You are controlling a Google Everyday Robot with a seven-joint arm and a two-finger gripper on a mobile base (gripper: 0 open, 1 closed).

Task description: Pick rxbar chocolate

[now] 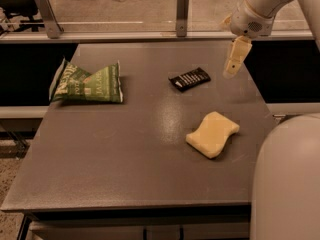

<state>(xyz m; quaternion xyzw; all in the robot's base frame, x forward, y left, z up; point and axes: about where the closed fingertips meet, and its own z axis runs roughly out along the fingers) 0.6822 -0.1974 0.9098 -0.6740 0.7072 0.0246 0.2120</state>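
The rxbar chocolate is a small flat black bar with white text lines. It lies on the grey table, right of centre toward the back. My gripper hangs from the white arm above the table's right rear part, to the right of the bar and a little above it, apart from it. It holds nothing that I can see.
A green chip bag lies at the back left. A pale yellow sponge lies right of centre, in front of the bar. A rail with metal posts runs behind the table. My white body fills the lower right corner.
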